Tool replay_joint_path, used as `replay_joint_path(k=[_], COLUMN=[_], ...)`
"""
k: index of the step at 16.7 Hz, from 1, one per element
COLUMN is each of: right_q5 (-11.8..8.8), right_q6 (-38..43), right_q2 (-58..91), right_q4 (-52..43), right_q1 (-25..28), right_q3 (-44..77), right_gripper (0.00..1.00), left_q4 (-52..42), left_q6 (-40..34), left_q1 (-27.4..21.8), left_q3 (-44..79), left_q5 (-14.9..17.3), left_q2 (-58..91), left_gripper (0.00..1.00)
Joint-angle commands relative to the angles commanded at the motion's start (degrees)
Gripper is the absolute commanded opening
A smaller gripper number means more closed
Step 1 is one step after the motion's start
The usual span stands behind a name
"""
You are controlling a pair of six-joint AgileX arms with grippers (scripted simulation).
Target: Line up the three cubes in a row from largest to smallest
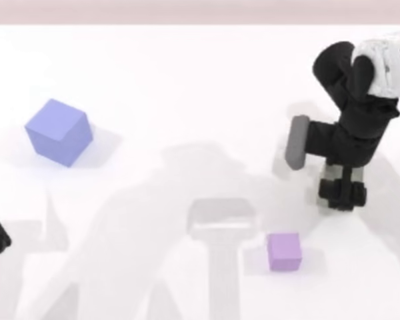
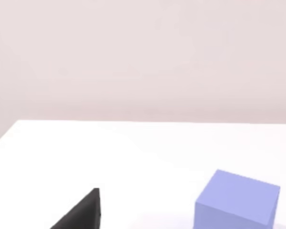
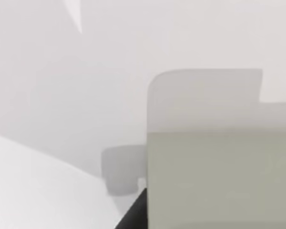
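The right pincer [image 1: 342,195] hangs at the tabletop's [image 1: 187,87] right side, clenched on the middle-sized matte grey-green cube [image 3: 221,179], which fills much of the right wrist view. Nearby, toward the front and left of it, rests the small matte lilac-purple cube [image 1: 284,251]. Well apart at the left sits the large matte periwinkle-blue cube [image 1: 59,131], turned at an angle. The left arm is parked at the left edge; whether its pincer [image 2: 81,214] is clenched cannot be told. No writing shows anywhere.
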Motion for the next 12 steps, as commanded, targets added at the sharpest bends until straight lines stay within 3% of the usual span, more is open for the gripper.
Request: replay_joint_path(k=[6, 12], right_q5=[-0.03, -0.04], right_q6=[-0.17, 0.01], right_q2=[-4.16, -4.65], right_q4=[-12.07, -13.05], right_q1=[0.43, 0.42], right_q3=[7.37, 8.07], right_gripper=[0.00, 0.00], left_q4=[0.00, 0.00], left_q6=[0.00, 0.00], left_q1=[0.00, 0.00], left_q3=[0.00, 0.00], left_q5=[0.00, 0.00], left_q2=[0.00, 0.00], left_gripper=[1.00, 1.00])
